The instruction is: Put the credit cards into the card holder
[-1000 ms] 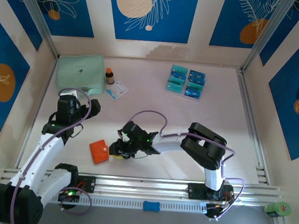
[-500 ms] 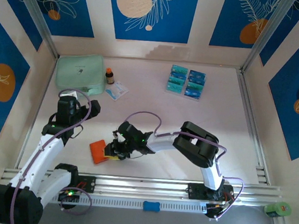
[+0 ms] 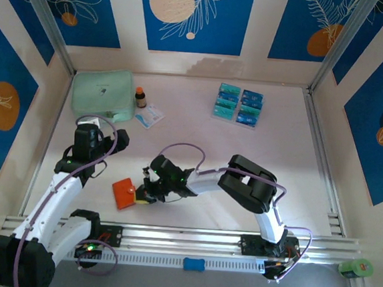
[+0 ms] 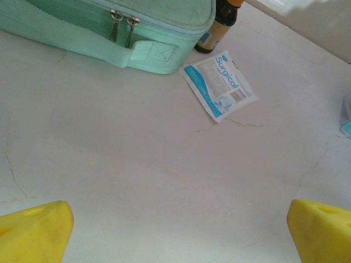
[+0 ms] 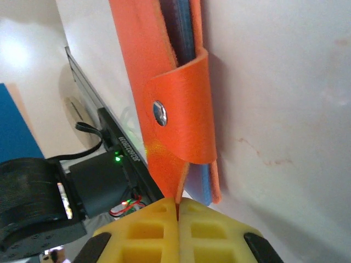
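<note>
from above you see the small orange-red fold-over card holder (image 3: 124, 193) near the table's (image 3: 271, 157) near edge, left of centre, with the right gripper (image 3: 145, 194) at its right side. your right wrist view adds more: the yellow pads (image 5: 142, 230) are pressed together on the holder's thin edge, and blue cards (image 5: 184, 33) sit tucked inside. the small teal and blue packs lie by the far edge. your left wrist view shows the left gripper (image 4: 178, 233) spread wide above bare table, with a white-and-blue surgical packet (image 4: 219, 85) beyond it.

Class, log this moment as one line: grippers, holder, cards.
left gripper open | right gripper shut on card holder edge | credit cards in holder
</note>
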### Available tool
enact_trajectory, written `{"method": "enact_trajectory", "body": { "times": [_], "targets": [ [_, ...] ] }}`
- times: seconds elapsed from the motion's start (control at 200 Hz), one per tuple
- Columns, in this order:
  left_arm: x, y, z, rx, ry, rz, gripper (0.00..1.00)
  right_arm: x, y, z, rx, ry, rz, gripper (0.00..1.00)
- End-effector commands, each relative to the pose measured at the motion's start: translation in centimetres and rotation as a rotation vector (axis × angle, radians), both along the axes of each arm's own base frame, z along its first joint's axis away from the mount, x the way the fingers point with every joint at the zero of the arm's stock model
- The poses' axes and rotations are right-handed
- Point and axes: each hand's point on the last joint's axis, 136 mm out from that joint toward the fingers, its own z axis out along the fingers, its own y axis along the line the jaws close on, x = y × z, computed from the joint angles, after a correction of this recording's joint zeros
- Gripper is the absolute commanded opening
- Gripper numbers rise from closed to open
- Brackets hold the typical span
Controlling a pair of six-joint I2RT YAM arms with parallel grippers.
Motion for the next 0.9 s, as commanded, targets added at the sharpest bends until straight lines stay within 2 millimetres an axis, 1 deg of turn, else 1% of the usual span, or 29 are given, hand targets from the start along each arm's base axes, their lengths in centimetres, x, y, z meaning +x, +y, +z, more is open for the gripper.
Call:
{"method": "enact_trajectory", "body": {
  "times": [0.0, 0.09, 0.295, 0.385, 0.495, 0.6, 0.705, 0.795, 0.895],
  "targets": [
    [0.5, -1.0, 0.5, -0.052, -0.022, -0.037, 1.00, 1.7, -1.5, 2.1, 0.056, -0.033, -0.013, 0.00],
    [0.9, -2.0, 1.5, -0.109, -0.048, -0.066, 1.00, 3.5, -3.7, 3.9, 0.078, -0.076, -0.042, 0.00],
    [2.0, -5.2, 5.1, -0.289, -0.129, -0.173, 1.00, 7.6, -8.9, 9.2, 0.161, -0.176, -0.121, 0.00],
    [2.5, -6.7, 6.7, -0.366, -0.154, -0.205, 1.00, 9.3, -11.0, 12.0, 0.224, -0.216, -0.162, 0.00],
    [2.9, -8.3, 8.3, -0.438, -0.187, -0.225, 1.00, 10.8, -13.5, 15.2, 0.292, -0.262, -0.214, 0.00],
    [3.1, -10.2, 9.5, -0.491, -0.200, -0.257, 1.00, 11.5, -15.5, 17.9, 0.346, -0.304, -0.250, 0.00],
    [3.2, -12.6, 10.3, -0.530, -0.214, -0.293, 1.00, 11.9, -17.0, 19.7, 0.379, -0.333, -0.279, 0.00],
    [3.5, -14.5, 10.7, -0.563, -0.223, -0.317, 1.00, 11.8, -17.8, 21.2, 0.417, -0.356, -0.289, 0.00],
    [3.9, -16.5, 11.0, -0.611, -0.224, -0.344, 0.98, 11.6, -18.2, 22.1, 0.447, -0.380, -0.294, 0.00]
  ]
}}
